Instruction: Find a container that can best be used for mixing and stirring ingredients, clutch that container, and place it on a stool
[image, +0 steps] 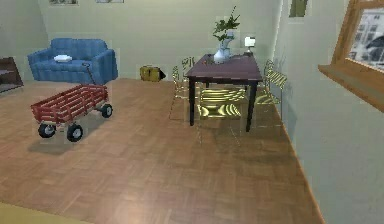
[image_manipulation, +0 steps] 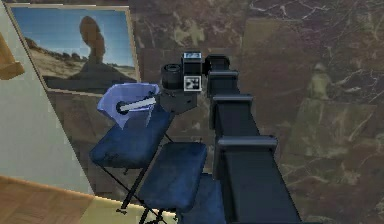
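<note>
Where the gripper (image_manipulation: 137, 101) ends, a pale blue cloth (image_manipulation: 124, 92) shows; whether it is held cannot be told. A blue folding chair (image_manipulation: 172, 172) stands just below.

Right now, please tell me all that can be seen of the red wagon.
The red wagon stands upright on the wooden floor at the forward view's left, nearer than the blue sofa. Its bed is a red box with slatted side rails, seemingly painted wood. Black wheels with pale hubs rest on the floor. A thin rod, probably the handle, rises at its far end. Only the floor touches it; whether anything lies inside, I cannot tell.
</note>
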